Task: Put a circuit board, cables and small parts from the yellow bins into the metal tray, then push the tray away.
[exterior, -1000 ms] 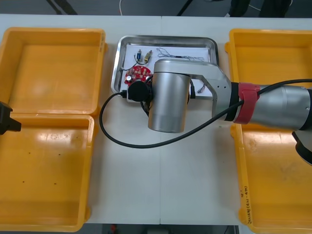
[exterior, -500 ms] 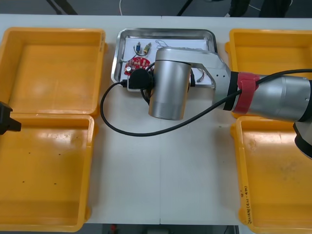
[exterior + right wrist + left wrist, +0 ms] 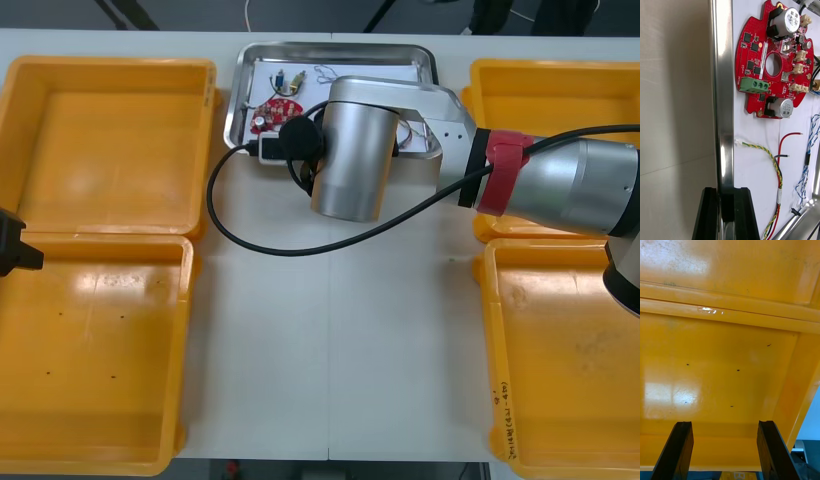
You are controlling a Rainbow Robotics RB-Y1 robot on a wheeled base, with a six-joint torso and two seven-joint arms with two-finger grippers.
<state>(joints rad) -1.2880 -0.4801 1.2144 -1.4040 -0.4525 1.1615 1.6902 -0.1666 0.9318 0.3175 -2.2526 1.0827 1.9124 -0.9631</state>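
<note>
right wrist view: your right gripper (image 3: 726,200) pinches the near rim of the metal tray (image 3: 723,93) to push it away; left gripper (image 3: 724,429) hangs open over a yellow bin (image 3: 730,363).

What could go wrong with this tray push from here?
1. The metal tray sits close to the far edge of the table; much more pushing might tip it off.
2. The right gripper pinches the rim at only one point, near the cables, so the tray may swing round rather than slide straight.
The left gripper is parked open over a yellow bin.
</note>
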